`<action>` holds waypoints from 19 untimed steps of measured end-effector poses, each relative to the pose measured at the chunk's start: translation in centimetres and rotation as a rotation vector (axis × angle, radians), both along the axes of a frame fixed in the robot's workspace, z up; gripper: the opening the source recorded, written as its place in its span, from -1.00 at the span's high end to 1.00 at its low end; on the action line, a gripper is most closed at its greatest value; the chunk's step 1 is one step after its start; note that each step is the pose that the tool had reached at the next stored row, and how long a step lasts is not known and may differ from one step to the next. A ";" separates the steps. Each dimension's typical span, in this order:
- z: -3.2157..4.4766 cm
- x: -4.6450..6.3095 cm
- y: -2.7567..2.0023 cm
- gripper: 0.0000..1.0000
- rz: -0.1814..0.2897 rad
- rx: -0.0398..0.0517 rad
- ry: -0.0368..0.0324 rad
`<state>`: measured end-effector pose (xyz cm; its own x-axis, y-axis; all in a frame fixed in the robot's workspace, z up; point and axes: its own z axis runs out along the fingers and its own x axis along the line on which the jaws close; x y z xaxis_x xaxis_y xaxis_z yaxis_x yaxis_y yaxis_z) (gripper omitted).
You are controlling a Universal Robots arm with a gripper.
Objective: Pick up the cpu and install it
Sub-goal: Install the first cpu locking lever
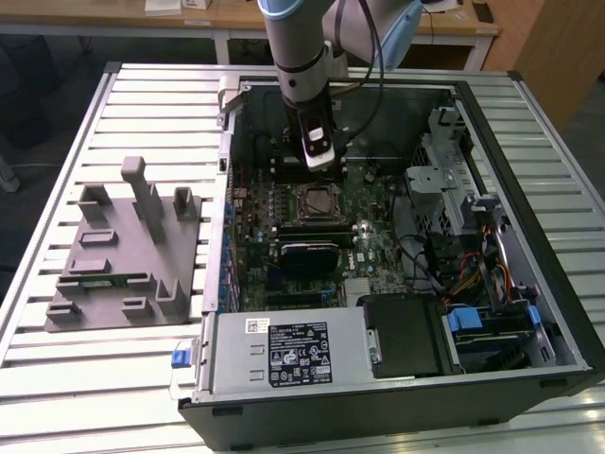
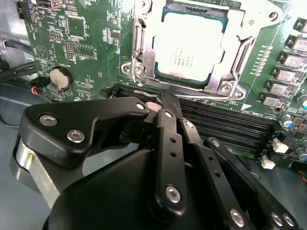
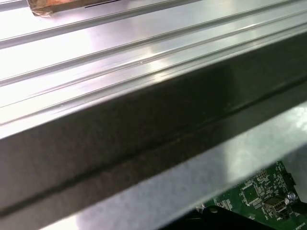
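One cpu lies flat in the socket on the motherboard, just beyond the gripper, whose fingers look pressed together on nothing; light, stiff and fragile, it is probably best held by its edges.

Your slatted metal bench and its load

You see the grey holder block lying toward the exterior view's left, and the open computer case just beside it to the right, both resting directly on the slats.
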<state>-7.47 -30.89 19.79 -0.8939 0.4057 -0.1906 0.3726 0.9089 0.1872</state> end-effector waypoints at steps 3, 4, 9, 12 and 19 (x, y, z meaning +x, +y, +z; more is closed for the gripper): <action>-0.09 0.0 0.09 0.79 0.000 0.0001 -0.0001; -0.12 0.0 0.12 0.79 0.000 0.0002 -0.0002; -0.22 0.0 0.17 0.79 0.000 -0.0028 0.0001; -0.29 0.0 0.17 0.79 0.000 -0.0089 0.0000; -0.50 0.0 0.16 0.79 0.000 -0.0250 0.0001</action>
<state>-7.47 -30.73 19.29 -0.8940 0.4008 -0.2006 0.3726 0.9133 0.1644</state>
